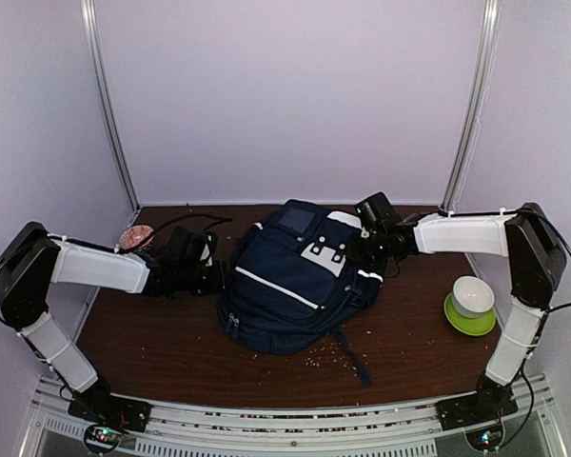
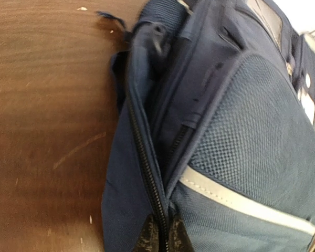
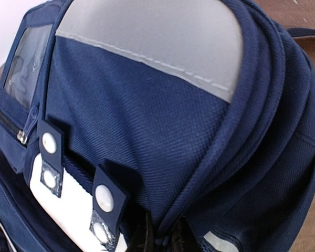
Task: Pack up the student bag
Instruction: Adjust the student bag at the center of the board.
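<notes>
The student bag (image 1: 290, 281), a navy backpack with thin white stripes and white patches, lies in the middle of the brown table. My left gripper (image 1: 212, 276) is at the bag's left side, shut on the zipper edge (image 2: 160, 231) beside the mesh pocket (image 2: 252, 136). My right gripper (image 1: 373, 249) is at the bag's upper right, shut on a fold of navy fabric (image 3: 165, 239) by the snap tabs (image 3: 102, 202). The bag's main opening is not visible.
A white bowl sits on a green plate (image 1: 470, 314) at the right. A small round pinkish object (image 1: 135, 236) lies at the back left. Crumbs (image 1: 338, 357) and a black strap (image 1: 354, 362) lie in front of the bag.
</notes>
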`<state>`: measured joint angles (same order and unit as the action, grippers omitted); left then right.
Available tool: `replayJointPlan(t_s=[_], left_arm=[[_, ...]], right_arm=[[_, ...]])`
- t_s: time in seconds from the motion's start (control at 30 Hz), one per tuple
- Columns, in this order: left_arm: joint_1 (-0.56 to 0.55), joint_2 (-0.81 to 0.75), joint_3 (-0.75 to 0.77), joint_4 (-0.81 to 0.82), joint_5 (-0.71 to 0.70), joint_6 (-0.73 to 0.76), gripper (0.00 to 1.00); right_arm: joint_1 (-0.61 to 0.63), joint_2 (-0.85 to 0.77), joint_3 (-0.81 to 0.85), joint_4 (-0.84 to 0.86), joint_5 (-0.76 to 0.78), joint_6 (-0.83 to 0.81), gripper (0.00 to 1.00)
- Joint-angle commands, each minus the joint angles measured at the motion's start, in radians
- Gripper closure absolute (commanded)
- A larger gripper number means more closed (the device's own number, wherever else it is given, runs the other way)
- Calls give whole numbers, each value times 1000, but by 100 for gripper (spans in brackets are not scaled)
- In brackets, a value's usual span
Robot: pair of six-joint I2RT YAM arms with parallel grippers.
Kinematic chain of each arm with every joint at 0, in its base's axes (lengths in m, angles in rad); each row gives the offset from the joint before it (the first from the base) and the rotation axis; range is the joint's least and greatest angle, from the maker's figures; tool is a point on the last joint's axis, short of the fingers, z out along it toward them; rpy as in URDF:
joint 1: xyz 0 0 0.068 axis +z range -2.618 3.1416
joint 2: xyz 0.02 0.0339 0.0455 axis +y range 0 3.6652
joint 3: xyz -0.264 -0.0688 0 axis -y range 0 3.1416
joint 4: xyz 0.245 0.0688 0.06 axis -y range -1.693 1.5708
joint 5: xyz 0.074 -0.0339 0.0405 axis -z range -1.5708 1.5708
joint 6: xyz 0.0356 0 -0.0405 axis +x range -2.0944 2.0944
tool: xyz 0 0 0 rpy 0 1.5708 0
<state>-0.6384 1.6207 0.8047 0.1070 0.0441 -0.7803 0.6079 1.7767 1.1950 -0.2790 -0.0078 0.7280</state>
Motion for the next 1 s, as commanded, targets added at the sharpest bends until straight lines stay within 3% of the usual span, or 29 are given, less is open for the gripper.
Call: replayJointPlan(t_s=[0.0,0.17,0.4,0.43,0.53,0.63,0.7,0.8,0.9,0.97], left_arm=[[-140,-59,-20,34,0,-33,100],[-238,-45,-26,41,-30,-74,100],[-296,-25,21,-61,-60,-38,98],[-297,-42,28,-93,-79,-22,90],[-297,-124,28,-185,-146,14,50],[-296,-217,10,-249,-206,36,27],[-295,-266,6,-296,-238,54,17],[-294,-329,7,-356,-277,77,12],[-293,-389,-14,-373,-312,89,3],[-293,-423,-31,-367,-322,102,2]], right_arm=[[45,98,172,11,-180,-108,89],[65,216,304,-38,-197,-117,82],[88,388,566,-233,-235,-179,52],[87,389,594,-255,-223,-189,49],[84,314,620,-266,-175,-202,42],[80,212,616,-272,-126,-196,38],[78,150,599,-272,-110,-191,36],[77,49,528,-244,-93,-177,35],[78,-58,391,-166,-64,-162,34],[81,-127,274,-121,-51,-165,33]])
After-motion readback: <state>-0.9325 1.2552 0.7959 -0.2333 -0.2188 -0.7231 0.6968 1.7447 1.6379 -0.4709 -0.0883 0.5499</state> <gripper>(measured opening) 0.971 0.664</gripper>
